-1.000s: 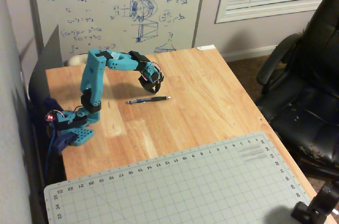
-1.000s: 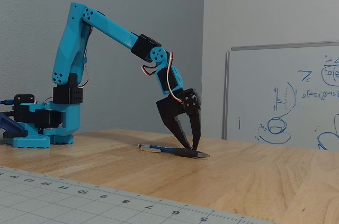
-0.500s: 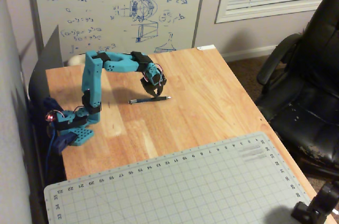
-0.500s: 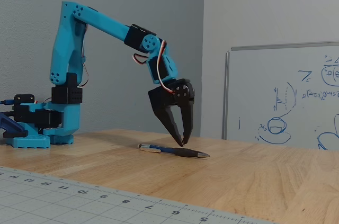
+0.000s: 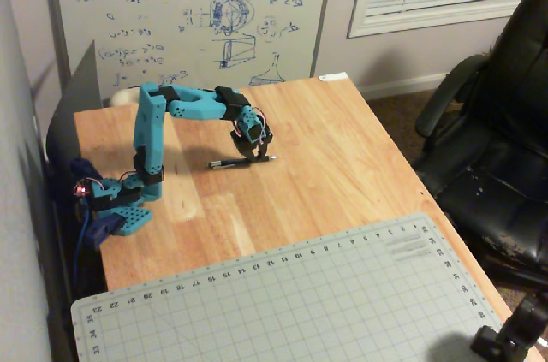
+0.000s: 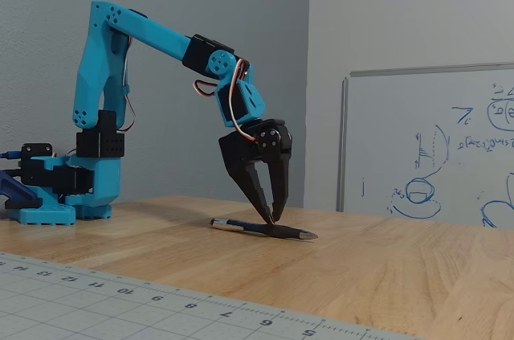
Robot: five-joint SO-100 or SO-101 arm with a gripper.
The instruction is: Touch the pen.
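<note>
The pen (image 6: 263,229) lies flat on the wooden table (image 5: 360,165), near its middle in a fixed view, running from about nine o'clock to three o'clock. Our gripper (image 6: 273,216) stands right over its middle, the dark fingers (image 6: 255,183) drawn nearly together with a thin gap, tips at or touching the barrel; clamped on nothing. We judge the touch itself is in hand. Next we need only hold light contact without pushing the pen sideways. At six o'clock lies the cutting mat (image 5: 325,311).
</note>
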